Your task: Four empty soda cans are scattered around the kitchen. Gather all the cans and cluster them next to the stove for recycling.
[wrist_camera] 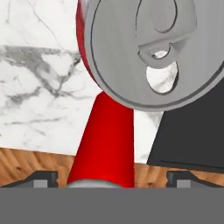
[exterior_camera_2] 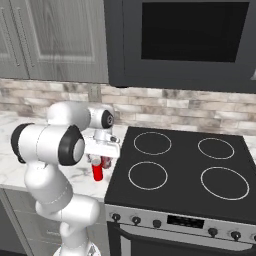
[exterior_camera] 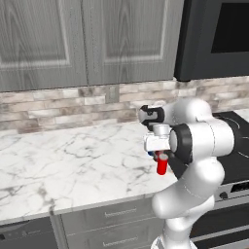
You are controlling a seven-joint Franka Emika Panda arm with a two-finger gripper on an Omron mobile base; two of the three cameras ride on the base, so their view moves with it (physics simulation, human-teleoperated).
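Item one: white marble worktop [exterior_camera: 73, 160], running left of the stove [exterior_camera_2: 180, 170], backed by a brick-pattern wall [exterior_camera: 58, 107] with grey panelled cabinets [exterior_camera: 73, 39] above. Item two: the stove, black glass top with four thin white rings, a row of knobs [exterior_camera_2: 116, 217] on the oven front below, a black microwave [exterior_camera_2: 190, 35] hung over it. Item three: white robot arm [exterior_camera: 204, 141], folded forward over the worktop's right end, its hand pointing down just beside the stove's left edge. Item four: one bright red can [exterior_camera: 162, 165], upright on the worktop near its front edge, directly beneath the hand and close to the stove. Item five: a second, darker red can [exterior_camera_2: 106, 161], upright just behind the first, partly hidden by the hand. From the hand's own camera, a grey can lid [wrist_camera: 157, 52] with its pull tab loomed large at the top, a red can body stood below it, marble to the left, the dark stove corner to the right, wood floor [wrist_camera: 35, 162] beyond the worktop's edge. Jaws: apart, one tip on either side of the red can with a gap showing on both sides, clamped on nothing.
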